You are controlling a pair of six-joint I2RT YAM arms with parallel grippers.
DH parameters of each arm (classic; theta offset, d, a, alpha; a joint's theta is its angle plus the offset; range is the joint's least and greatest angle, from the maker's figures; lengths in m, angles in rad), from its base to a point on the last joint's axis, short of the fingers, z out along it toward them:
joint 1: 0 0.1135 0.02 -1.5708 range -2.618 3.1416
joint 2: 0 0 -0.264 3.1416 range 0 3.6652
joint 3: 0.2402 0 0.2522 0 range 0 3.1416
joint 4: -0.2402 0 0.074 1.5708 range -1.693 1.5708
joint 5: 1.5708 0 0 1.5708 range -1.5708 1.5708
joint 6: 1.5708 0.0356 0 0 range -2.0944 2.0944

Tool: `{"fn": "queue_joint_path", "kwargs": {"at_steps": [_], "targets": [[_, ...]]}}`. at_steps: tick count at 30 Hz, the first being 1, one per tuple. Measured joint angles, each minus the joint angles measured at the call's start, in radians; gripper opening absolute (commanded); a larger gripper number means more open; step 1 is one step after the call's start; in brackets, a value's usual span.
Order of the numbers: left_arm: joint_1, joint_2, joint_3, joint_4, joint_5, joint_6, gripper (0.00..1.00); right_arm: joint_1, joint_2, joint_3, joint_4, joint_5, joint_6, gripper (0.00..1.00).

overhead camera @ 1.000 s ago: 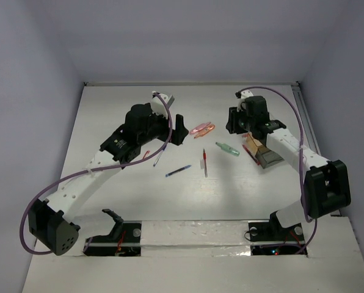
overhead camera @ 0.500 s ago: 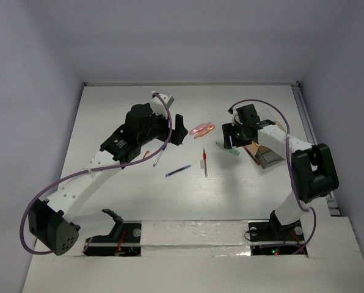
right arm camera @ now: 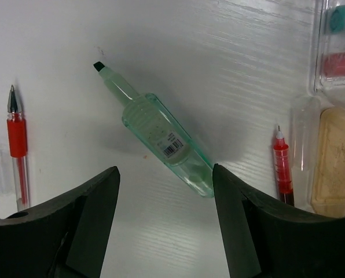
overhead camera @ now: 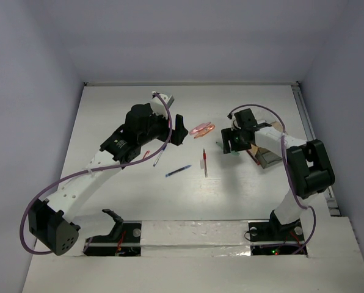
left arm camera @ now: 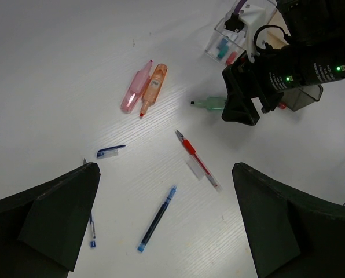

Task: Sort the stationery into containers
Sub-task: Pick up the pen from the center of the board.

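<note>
Green translucent highlighter (right arm camera: 161, 142) lies slantwise on the white worktop (right arm camera: 230, 52), near the joined plastic boxes (right arm camera: 334, 168). Right tool (right arm camera: 164, 174) hangs wide over its fat end. I'd square the fingers across the barrel before pinching.

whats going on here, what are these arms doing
The right gripper hovers low over a green highlighter lying uncapped on the table, jaws open on either side, not gripping it yet. The left gripper hangs open and empty above a red pen, a blue pen, a pink highlighter and an orange highlighter. The containers sit beside the right arm.
</note>
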Motion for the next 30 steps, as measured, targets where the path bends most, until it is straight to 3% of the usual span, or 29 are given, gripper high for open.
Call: {"fn": "queue_joint_path", "kwargs": {"at_steps": [5,19,30], "targets": [[0.000,0.000,0.000,0.000,0.001,0.000,0.99,0.000,0.006,-0.014,0.009,0.013,0.014,0.72],[0.000,0.000,0.000,0.000,0.005,0.000,0.99,0.045,0.003,-0.048,0.026,0.020,0.082,0.56],[0.000,0.000,0.000,0.000,0.008,-0.001,0.99,0.046,0.001,-0.054,0.026,0.025,0.171,0.55]]}}
